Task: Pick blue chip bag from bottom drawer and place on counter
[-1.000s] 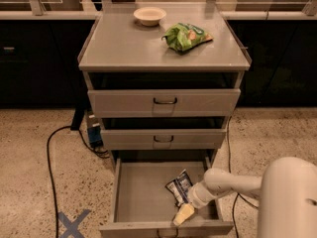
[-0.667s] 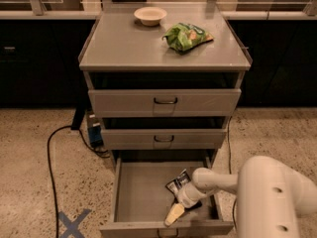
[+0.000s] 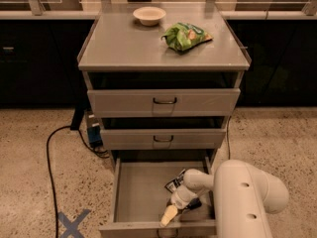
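Note:
The bottom drawer (image 3: pixel 138 192) is pulled open at the foot of the grey cabinet. The blue chip bag (image 3: pixel 175 184) lies on its floor at the right, mostly covered by my arm; only a dark and white corner shows. My gripper (image 3: pixel 170 213) reaches down into the drawer over the bag, its pale tip near the drawer's front wall. The counter (image 3: pixel 129 46) is the cabinet's flat grey top.
A green snack bag (image 3: pixel 185 35) and a white bowl (image 3: pixel 149 15) sit on the counter. Two upper drawers (image 3: pixel 163 102) are shut. A black cable (image 3: pixel 49 157) runs over the floor at the left, by a blue tape cross (image 3: pixel 72 223). My white arm (image 3: pixel 245 197) fills the lower right.
My arm has swung further into view and over the drawer. The gripper has shifted left and toward the drawer's front, covering more of the blue chip bag.

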{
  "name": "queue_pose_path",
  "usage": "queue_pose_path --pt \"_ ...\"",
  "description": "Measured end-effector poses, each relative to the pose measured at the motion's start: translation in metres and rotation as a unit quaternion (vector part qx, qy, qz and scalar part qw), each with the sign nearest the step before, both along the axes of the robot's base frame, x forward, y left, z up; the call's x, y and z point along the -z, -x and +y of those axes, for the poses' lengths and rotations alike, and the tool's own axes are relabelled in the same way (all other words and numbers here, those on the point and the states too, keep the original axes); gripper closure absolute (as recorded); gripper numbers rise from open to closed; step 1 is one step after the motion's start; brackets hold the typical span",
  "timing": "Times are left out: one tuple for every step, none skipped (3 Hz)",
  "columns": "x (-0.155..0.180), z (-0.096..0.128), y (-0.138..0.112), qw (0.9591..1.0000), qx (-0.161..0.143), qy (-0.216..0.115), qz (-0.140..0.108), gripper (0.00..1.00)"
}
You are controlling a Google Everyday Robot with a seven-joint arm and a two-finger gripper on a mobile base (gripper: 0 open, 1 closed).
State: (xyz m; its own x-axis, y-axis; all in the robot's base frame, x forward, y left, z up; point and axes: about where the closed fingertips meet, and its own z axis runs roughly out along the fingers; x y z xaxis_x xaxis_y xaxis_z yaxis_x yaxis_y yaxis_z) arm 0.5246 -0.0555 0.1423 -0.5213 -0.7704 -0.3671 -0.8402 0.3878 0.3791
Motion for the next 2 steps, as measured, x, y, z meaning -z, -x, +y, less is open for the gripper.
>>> queue_pose_path --pt "0.002 0.000 -0.001 1.0000 0.001 0.000 0.000 0.00" --pt "-0.007 -0.017 -0.011 0.9994 0.030 0.011 -0.013 0.00"
